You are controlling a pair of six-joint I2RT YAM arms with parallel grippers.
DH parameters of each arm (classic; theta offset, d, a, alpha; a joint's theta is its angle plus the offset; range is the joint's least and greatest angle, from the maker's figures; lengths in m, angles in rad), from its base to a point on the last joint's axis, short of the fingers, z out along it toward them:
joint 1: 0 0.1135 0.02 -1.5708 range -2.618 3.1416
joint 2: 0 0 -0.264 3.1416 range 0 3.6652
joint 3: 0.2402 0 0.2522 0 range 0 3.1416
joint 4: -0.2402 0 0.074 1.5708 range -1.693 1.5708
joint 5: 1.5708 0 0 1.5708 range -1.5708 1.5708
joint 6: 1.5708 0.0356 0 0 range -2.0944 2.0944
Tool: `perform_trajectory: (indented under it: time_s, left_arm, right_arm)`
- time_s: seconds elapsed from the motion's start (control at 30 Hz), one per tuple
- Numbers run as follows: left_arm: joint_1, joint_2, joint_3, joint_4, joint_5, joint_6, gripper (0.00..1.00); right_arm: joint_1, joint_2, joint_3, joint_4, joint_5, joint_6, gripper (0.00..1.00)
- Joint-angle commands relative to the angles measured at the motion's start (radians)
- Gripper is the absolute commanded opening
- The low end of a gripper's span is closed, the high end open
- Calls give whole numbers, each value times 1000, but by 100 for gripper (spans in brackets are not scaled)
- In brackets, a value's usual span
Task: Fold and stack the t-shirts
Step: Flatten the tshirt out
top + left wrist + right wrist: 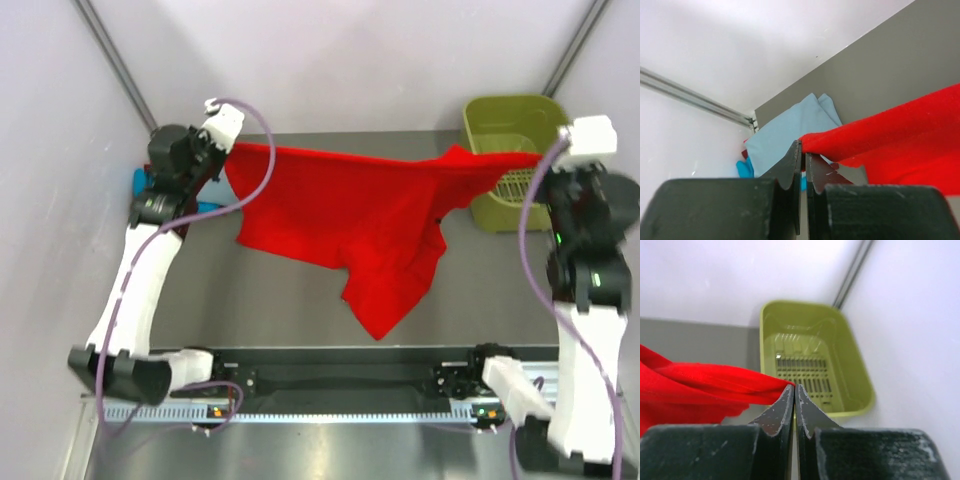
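A bright red t-shirt (360, 215) hangs stretched between both arms above the grey table, its lower part sagging to a point near the middle. My left gripper (803, 145) is shut on its left end at the back left. My right gripper (794, 386) is shut on its right end, over the basket. In the left wrist view the red t-shirt (900, 135) runs off to the right. Under it lies a folded grey-blue t-shirt (785, 132) with a turquoise blue t-shirt (745, 169) peeking out beneath. In the right wrist view the red t-shirt (700, 387) trails left.
An olive-green plastic basket (505, 125) stands at the back right corner, seen too in the right wrist view as an empty basket (847, 357). White walls enclose the table on three sides. The arm bases and a black rail (340, 378) run along the near edge.
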Motion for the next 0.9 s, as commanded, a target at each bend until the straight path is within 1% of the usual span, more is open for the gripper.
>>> perform_trajectory:
  time_s: [0.0,0.07,0.1,0.17,0.2,0.27,0.4,0.43,0.53,0.57,0.63,0.67,0.77,0.87]
  left_arm:
    - [7,-154,-25,-81,-4,-14,0]
    - [5,-210,-35,-96,-2,-56,0]
    - [7,-254,-36,-104,-1,-105,0]
    - [7,-291,-36,-125,-1,-168,0]
    - [7,-322,-37,-147,7,-233,0]
    - [5,-356,-61,-155,21,-292,0]
    - [31,-431,-112,-176,85,-410,0]
    - [34,-435,-112,-200,115,-420,0]
    - [40,-440,-86,-223,122,-437,0]
    - [42,-434,-54,-228,119,-429,0]
    - [42,-428,-20,-236,113,-423,0]
    - [42,-423,10,-240,117,-418,0]
    - [42,-394,70,-256,128,-435,0]
    - [42,-362,83,-253,128,-458,0]
  right_arm:
    - [-34,-201,-26,-39,37,32,0]
    - [-34,-291,-20,-95,56,83,0]
    - [-34,-313,-12,-153,65,101,0]
    - [-34,-356,-1,-202,98,132,0]
    - [-33,-368,-3,-233,108,135,0]
    - [-33,-397,-9,-251,123,135,0]
    - [-33,-395,10,-293,163,152,0]
    - [-33,-388,20,-294,196,161,0]
    - [-30,-347,97,-282,258,144,0]
    - [-28,-326,146,-274,270,137,0]
    - [-24,-304,193,-242,286,123,0]
    - [-24,-278,244,-236,292,124,0]
    - [-22,-227,316,-234,284,135,0]
    - [-22,-220,281,-242,283,144,0]
